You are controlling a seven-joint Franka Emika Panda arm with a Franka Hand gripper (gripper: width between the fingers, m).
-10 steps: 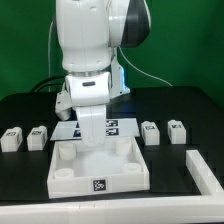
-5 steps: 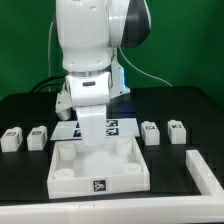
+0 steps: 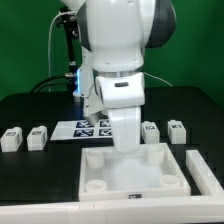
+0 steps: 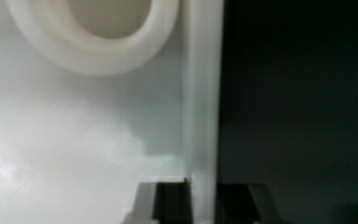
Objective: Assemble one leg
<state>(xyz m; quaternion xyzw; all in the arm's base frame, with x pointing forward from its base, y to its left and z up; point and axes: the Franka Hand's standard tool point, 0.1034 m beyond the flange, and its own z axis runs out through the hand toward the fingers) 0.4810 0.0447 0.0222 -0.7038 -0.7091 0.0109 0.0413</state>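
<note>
The large white tray (image 3: 135, 188) with round corner sockets lies on the black table. My gripper (image 3: 125, 144) reaches down onto the tray's far wall and is shut on it. In the wrist view the tray's wall (image 4: 201, 100) runs between my two dark fingers (image 4: 169, 202), with my gripper (image 4: 201, 202) clamped on it and a round socket (image 4: 98, 30) close by. Four small white legs stand in a row behind the tray: two at the exterior view's left (image 3: 12, 138) (image 3: 37, 136) and two at the right (image 3: 151, 131) (image 3: 177, 131). None is held.
The marker board (image 3: 88, 128) lies behind the tray, partly hidden by my arm. A long white bar (image 3: 205, 170) lies at the exterior view's right edge, close to the tray's right side. Cables hang behind the arm.
My arm and the tray have moved together toward the exterior view's right; the tray now lies close to the white bar. The legs have not moved.
</note>
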